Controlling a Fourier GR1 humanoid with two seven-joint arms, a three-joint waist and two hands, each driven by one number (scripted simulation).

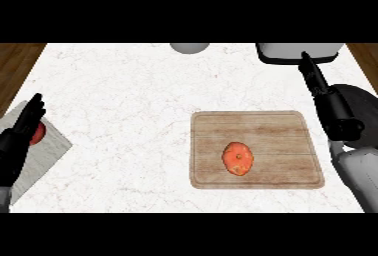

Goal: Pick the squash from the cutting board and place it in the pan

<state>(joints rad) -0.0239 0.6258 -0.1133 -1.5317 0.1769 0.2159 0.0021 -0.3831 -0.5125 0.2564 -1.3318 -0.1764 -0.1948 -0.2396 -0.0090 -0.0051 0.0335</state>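
fingers (313,75) straight, apart from squash (238,158)

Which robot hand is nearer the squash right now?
The right robot hand, raised beside the cutting board holding the squash; the left robot hand rests at the left edge.

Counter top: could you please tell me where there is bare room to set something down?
The widest free patch lies between the left hand and the cutting board. Bare board also surrounds the squash. It is crowded at the right edge, around the right hand and the pan.
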